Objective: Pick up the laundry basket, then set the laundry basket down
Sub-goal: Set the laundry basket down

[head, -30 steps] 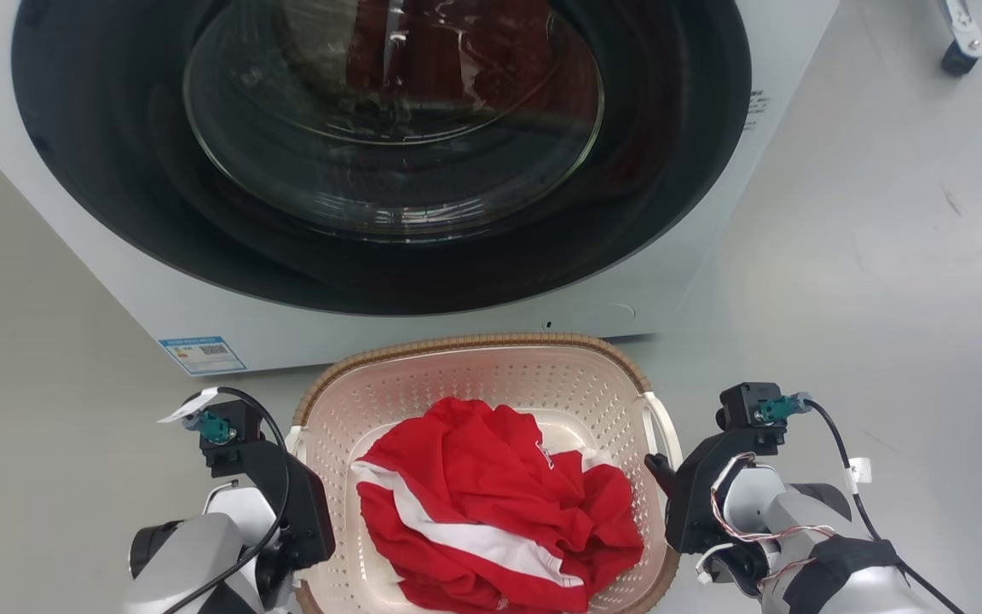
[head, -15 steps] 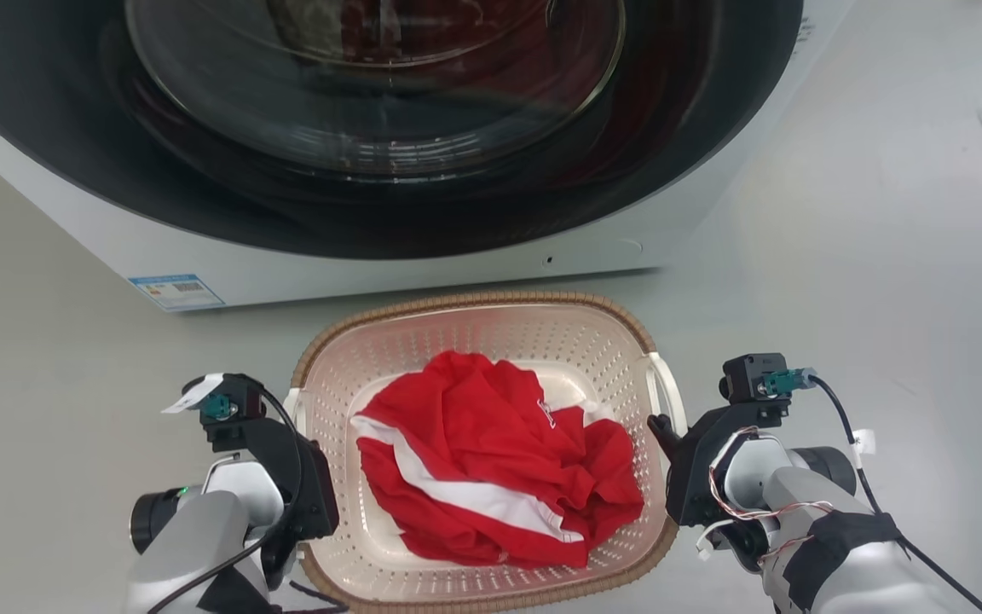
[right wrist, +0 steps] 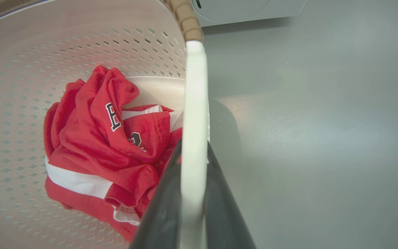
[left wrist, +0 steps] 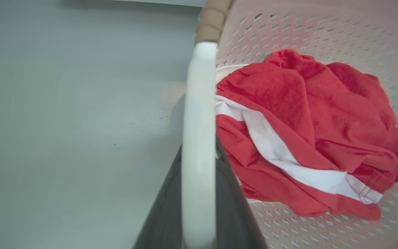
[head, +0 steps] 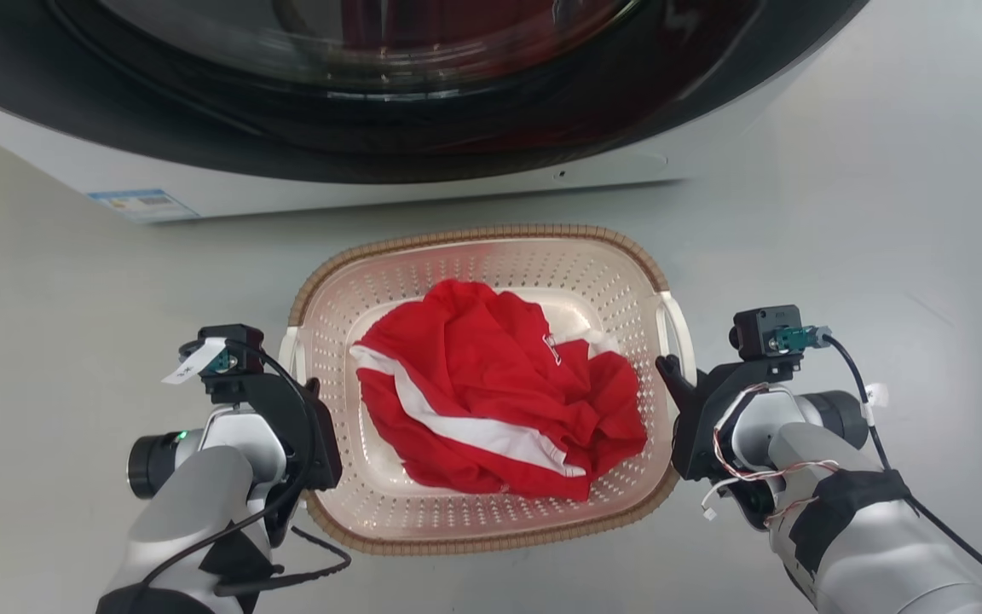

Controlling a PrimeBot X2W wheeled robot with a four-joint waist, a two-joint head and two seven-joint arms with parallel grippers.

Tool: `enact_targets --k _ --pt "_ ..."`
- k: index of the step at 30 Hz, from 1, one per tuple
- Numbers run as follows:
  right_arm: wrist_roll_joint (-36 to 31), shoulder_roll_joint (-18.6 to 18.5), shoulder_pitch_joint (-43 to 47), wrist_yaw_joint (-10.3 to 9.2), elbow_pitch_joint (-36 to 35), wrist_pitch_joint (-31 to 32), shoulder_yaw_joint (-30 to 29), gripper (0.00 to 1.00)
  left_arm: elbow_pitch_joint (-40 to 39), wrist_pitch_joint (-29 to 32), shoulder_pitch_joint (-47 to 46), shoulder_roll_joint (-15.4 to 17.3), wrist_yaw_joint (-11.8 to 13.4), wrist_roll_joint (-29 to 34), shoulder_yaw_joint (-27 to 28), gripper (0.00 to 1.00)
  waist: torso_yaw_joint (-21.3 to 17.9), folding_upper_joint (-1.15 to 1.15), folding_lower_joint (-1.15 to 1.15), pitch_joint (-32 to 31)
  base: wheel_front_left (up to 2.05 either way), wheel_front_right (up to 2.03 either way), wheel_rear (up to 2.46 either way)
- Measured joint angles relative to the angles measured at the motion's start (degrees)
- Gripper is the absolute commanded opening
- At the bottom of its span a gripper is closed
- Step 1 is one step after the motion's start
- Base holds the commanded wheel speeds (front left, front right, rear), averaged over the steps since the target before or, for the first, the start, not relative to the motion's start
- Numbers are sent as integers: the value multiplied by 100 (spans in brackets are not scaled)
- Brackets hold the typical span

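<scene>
The basket point(head: 491, 232) sits in the middle of the head view, just below the washer point(head: 457, 183) that spans the top edge, over grey floor point(head: 849, 213); whether its base touches the floor or hangs just clear of it I cannot tell. A crumpled red shirt point(head: 491, 388) with a white stripe lies loose inside, heaped toward the centre.

The left gripper point(head: 314, 401) is at the basket's left side, the right gripper point(head: 670, 375) at its right side. In the left wrist view the two dark fingers press on either side of the white left handle point(left wrist: 199, 103), which runs up the middle of the frame; the right wrist view shows the same clamp on the right handle point(right wrist: 193, 103). Both grippers are closed on the handles.

The basket looks light: thin perforated plastic and one garment, so weight should be no trouble. The walls probably flex a little, and the slim handles may bow under a pull. The handles look smooth, so they could slide between the fingers if the arms tilt unevenly. The two side handles are the right places to hold. Both arms ought to move level and together. The soft shirt may shift, though it is unlikely to upset the balance.
</scene>
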Motion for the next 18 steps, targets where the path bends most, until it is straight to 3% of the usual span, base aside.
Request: enact_targets --k 18 --pt "-240 -102 -456 0 -22 -622 148 0 -71 -634 -444 -22 35 78 -29 0 61 0 0 1075 0 0 0"
